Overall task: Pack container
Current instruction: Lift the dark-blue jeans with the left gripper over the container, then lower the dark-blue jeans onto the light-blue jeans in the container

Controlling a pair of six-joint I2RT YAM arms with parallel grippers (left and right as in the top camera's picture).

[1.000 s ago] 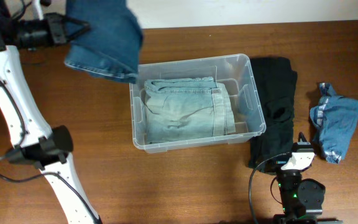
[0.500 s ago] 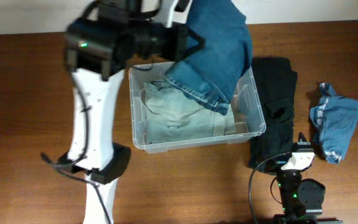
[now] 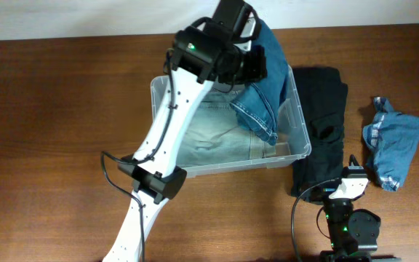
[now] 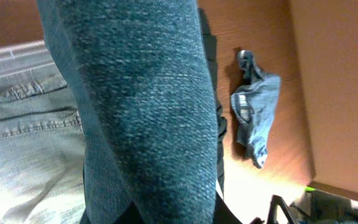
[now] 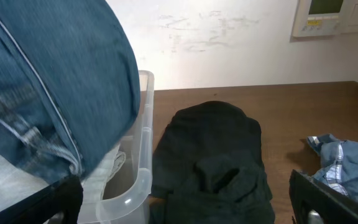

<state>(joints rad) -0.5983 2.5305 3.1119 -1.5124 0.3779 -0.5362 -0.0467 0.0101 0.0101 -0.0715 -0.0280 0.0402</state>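
Item 1: one large rectangular clear plastic bin with rounded corners and a rim lip. It stands mid-table on the brown wood-grain tabletop.

Item 2: one folded pair of pale, faded denim jeans with visible seams and stitching. It lies flat in the bin.

Item 3: one dark blue denim garment, coarse in weave. It hangs from the left gripper over the bin's right half, and its lower hem drapes onto the pale jeans. The left gripper is clamped on this cloth, with its fingertips buried in the folds.

Item 4: one black, soft, matte garment, folded long. It lies on the table just beside the bin's right wall.

Item 5: one crumpled mid-blue garment with a checked lining. It lies near the table's right edge, apart from the black one.

Item 6: the right gripper. Its fingers are spread wide and hold nothing. It sits low at the near table edge, facing the black garment.

Item 7: one beige wall panel with a small display. Its markings are too small to read.

Count: four garments, one bin.
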